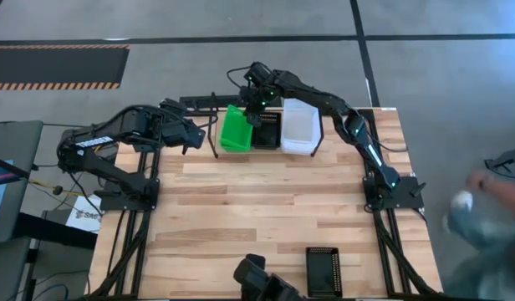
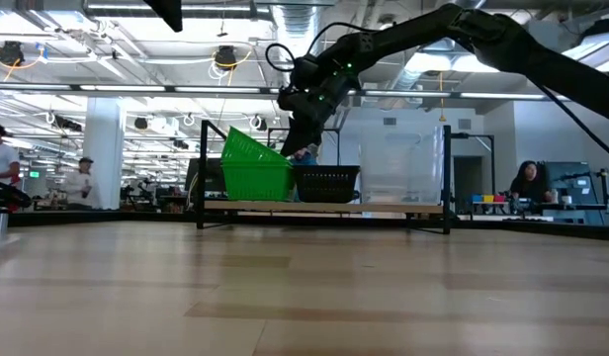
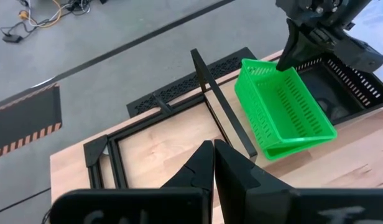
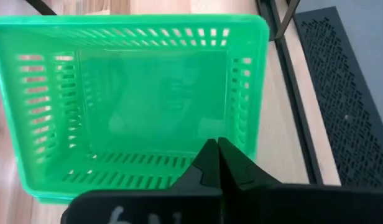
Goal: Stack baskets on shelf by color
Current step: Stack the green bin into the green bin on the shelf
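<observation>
Hovering at the tilted green basket (image 1: pixel 234 128), the right gripper (image 1: pixel 259 107) is holding its jaws pressed together on nothing above the shelf (image 1: pixel 209 101). Sitting beside it are a black basket (image 1: pixel 267 134) and a clear basket (image 1: pixel 298 127). Waiting near the worktop (image 1: pixel 257 209) edge, the left gripper (image 1: pixel 195 132) is keeping jaws shut, empty.
</observation>
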Robot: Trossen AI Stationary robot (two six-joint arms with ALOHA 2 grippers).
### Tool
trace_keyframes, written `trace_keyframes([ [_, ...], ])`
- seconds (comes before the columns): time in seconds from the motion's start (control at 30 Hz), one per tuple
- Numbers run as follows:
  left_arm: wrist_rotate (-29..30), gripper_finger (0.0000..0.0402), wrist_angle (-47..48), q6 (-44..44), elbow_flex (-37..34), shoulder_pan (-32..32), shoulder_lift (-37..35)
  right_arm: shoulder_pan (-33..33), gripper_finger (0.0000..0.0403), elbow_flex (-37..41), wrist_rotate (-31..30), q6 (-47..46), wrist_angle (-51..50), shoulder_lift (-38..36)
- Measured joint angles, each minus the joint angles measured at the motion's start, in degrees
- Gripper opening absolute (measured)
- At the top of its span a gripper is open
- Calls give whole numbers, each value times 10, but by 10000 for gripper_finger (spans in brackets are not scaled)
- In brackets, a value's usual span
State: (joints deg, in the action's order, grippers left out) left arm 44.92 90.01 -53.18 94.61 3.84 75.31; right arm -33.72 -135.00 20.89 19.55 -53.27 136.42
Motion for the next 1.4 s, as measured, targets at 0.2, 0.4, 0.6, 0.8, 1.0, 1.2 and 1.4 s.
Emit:
trace_keyframes([
  [0.2, -1, 0, 0, 0, 0, 0, 0, 6, 15, 0, 7, 28, 8, 0],
  [0.4, -9, 0, 0, 0, 0, 0, 0, 15, 51, 0, 4, 26, 26, 8],
  [0.6, -11, 0, 0, 0, 0, 0, 0, 13, 57, 14, 2, 24, 39, 8],
  [0.8, -11, 0, 0, 0, 0, 0, 0, 9, 58, 14, 2, 24, 40, 8],
  [1.0, -11, 0, 0, 0, 0, 0, 0, 7, 58, 14, 11, 1, 41, 30],
  [1.2, -10, 0, 0, 0, 0, 0, 0, 7, 58, 14, 13, 2, 40, 45],
  [1.4, -10, 0, 0, 0, 0, 0, 0, 6, 49, 13, 12, 8, 46, 41],
])
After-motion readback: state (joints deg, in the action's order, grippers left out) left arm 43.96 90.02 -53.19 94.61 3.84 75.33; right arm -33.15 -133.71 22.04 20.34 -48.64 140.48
